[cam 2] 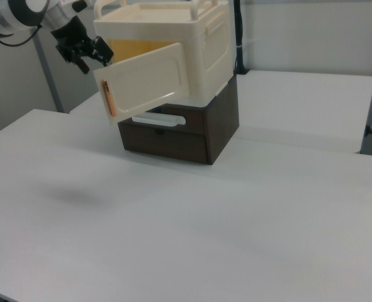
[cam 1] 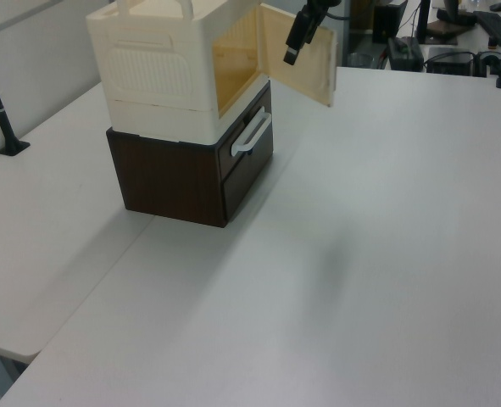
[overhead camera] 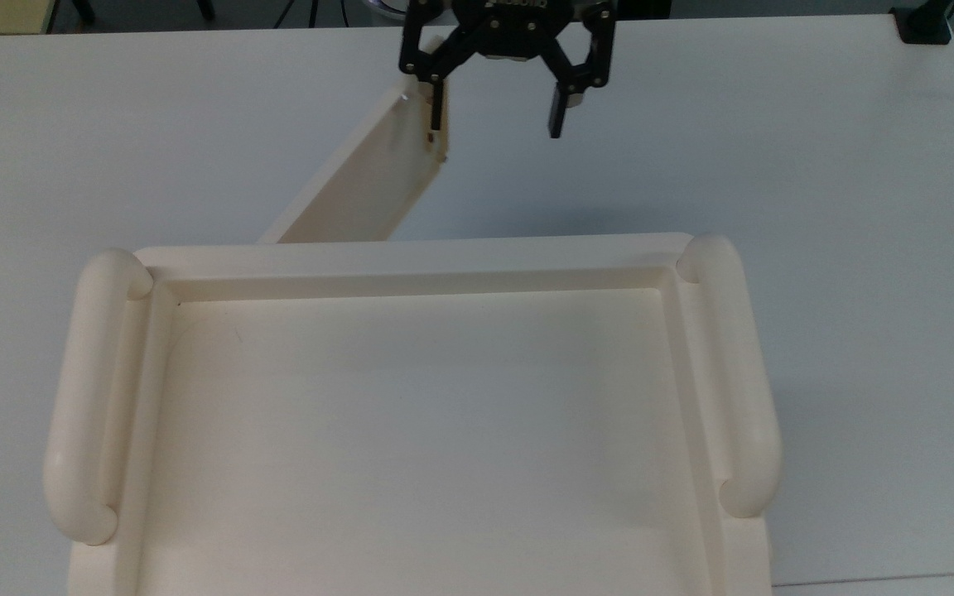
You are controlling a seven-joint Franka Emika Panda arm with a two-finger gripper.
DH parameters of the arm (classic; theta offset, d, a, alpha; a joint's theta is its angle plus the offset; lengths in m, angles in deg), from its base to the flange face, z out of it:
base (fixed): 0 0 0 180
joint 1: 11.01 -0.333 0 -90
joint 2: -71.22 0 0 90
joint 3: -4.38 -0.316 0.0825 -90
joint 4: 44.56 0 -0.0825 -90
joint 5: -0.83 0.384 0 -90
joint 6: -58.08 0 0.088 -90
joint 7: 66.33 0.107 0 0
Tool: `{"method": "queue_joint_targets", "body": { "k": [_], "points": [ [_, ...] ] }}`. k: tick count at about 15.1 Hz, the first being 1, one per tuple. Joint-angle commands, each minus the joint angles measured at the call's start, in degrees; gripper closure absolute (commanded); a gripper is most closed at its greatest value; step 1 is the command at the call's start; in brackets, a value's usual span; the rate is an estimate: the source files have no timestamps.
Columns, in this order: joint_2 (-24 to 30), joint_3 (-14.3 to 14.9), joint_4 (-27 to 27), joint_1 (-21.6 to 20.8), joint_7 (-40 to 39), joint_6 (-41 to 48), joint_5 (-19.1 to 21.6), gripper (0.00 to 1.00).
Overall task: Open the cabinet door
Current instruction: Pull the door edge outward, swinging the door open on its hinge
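The cream cabinet door stands swung out from the cabinet's front, hinged at the top view's left. Its recessed inner face looks toward the opening, and its outer face carries a brownish strip at the free edge. My gripper is open, at the door's free edge. One finger lies against the inner side of that edge by the brownish fittings. The other finger hangs in free air to the top view's right. In the right view my gripper sits behind the door's free end.
The cabinet has a tray-like top with two tubular handles and rests on a dark brown drawer unit with a white handle. A black clamp grips the white table's far corner.
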Motion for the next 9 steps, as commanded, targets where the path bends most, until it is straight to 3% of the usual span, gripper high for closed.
{"method": "queue_joint_targets", "body": {
  "k": [1, 9],
  "points": [
    [1.4, 0.8, -0.9, 0.2, -3.9, 4.1, 1.6, 0.00],
    [1.6, 0.7, -3.2, 2.3, -5.9, 13.0, 1.6, 0.00]
  ]
}}
